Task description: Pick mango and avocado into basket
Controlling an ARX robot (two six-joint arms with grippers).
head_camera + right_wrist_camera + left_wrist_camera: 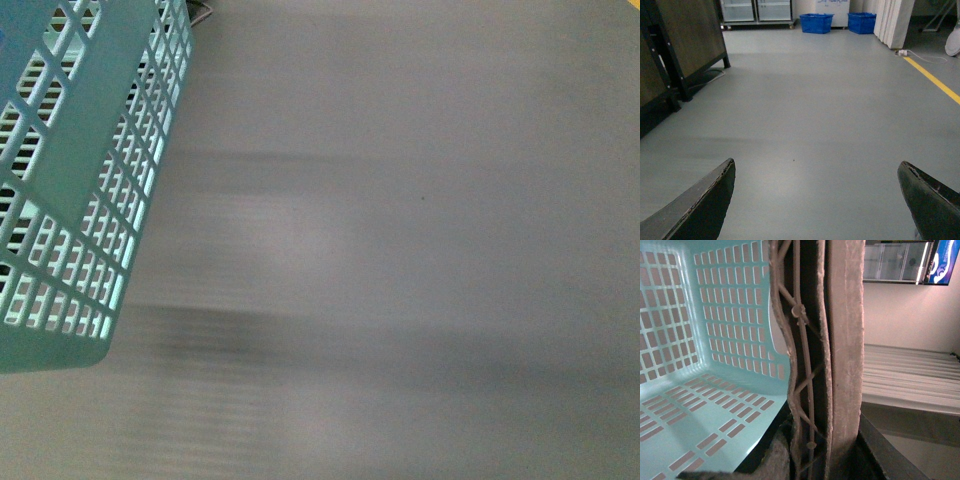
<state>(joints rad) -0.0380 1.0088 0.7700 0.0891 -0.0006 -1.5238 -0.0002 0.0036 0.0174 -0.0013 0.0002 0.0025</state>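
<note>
My left hand [812, 405] grips the basket [90, 120] handles [802, 355] at 10 o'clock; my right hand [816, 165], open and empty, is free to pick (no mango or avocado in sight).

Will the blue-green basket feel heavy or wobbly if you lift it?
Probably light: the basket looks empty where it shows, and its walls are mostly holes. It may swing or tilt: it sits slanted in the front view, with only its thin handle against the left fingers. The plastic looks fairly stiff.
</note>
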